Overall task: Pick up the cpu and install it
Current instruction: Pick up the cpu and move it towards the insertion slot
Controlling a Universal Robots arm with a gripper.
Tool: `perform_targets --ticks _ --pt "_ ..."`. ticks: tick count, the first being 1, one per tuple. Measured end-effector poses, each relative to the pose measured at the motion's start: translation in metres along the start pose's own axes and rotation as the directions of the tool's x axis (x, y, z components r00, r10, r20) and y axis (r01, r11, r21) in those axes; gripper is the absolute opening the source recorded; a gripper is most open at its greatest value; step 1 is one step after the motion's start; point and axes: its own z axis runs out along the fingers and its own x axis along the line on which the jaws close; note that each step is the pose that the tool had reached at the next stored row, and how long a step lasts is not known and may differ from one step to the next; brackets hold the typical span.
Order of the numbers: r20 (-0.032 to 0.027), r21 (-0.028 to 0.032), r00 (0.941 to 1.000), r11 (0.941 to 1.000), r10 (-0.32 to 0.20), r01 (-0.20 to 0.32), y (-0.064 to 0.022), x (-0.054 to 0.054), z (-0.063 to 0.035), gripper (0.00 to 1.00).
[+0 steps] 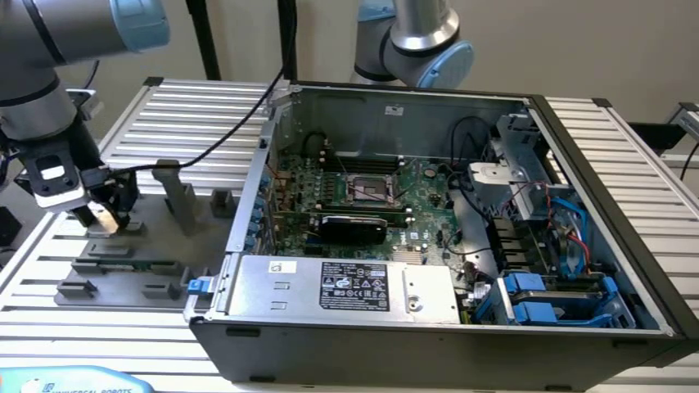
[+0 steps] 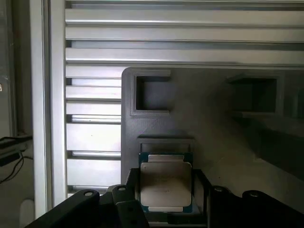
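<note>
The cpu is a small flat square chip with a silvery top and a thin blue-green rim. It sits between my dark fingers, which close against its two sides just above a grey holder block. In the exterior view my gripper is at that view's left, beside the case, with the tan cpu at its tips over the holder. The motherboard socket lies uncovered inside the open grey computer case, well away from my gripper toward that view's right.
The holder carries upright grey posts and a long green memory stick. A black cable runs from my arm toward the case. A second arm stands behind the case. The table is ribbed aluminium.
</note>
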Motion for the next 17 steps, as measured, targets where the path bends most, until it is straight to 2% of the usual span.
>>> perform_targets --ticks 17 --pt "0.0000 0.0000 1.0000 1.0000 0.000 0.000 -0.0004 -0.002 -0.0773 0.55"
